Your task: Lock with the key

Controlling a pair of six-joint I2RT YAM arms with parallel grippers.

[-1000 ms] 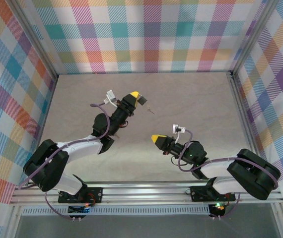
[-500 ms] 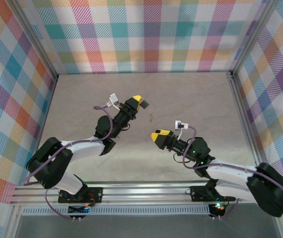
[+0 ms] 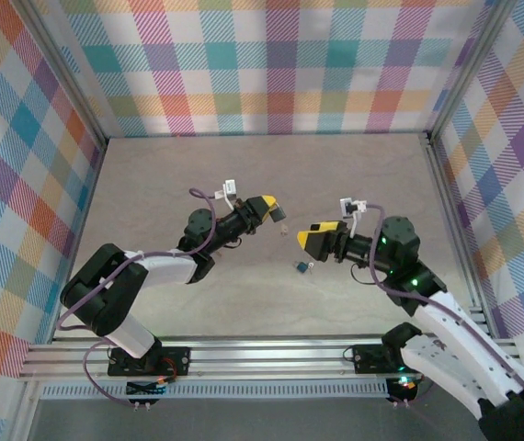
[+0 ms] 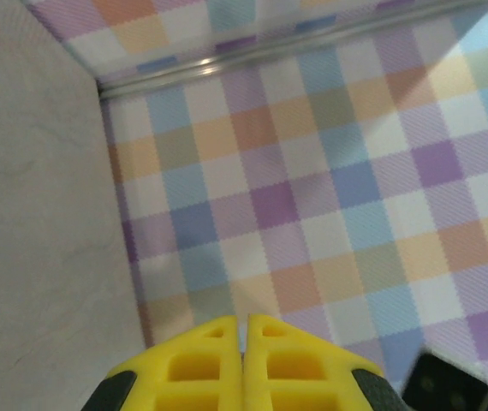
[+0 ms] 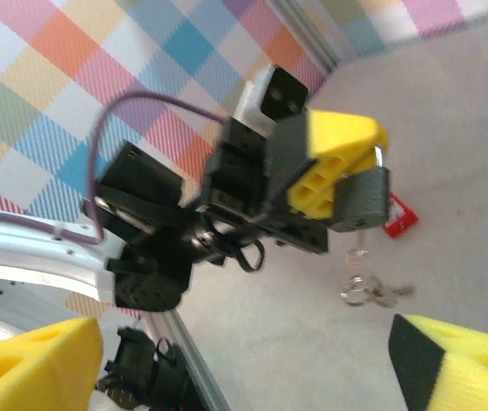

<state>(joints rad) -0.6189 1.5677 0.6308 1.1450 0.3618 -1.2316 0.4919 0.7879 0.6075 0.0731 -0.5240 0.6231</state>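
My left gripper (image 3: 269, 202) is shut on a small black padlock (image 5: 366, 199), held up off the table. The key (image 5: 360, 244), thin and silver, hangs from the padlock's underside with a ring (image 5: 357, 291) of other keys below it. In the top view the key (image 3: 285, 230) dangles just below the left fingertips. My right gripper (image 3: 312, 241) stands open a short way right of the key, its yellow fingers (image 5: 30, 364) wide apart with nothing between them. In the left wrist view the left gripper (image 4: 244, 342) has its yellow pads pressed together.
A small blue padlock (image 3: 301, 267) lies on the table below the right gripper. A red padlock (image 5: 398, 216) lies on the table behind the black one. Plaid walls (image 3: 271, 64) close in the back and both sides, and a metal rail (image 3: 271, 354) runs along the near edge.
The right gripper has opened and swung up and right, facing the left gripper. The left gripper moved right with the black padlock. The blue padlock now shows on the table.
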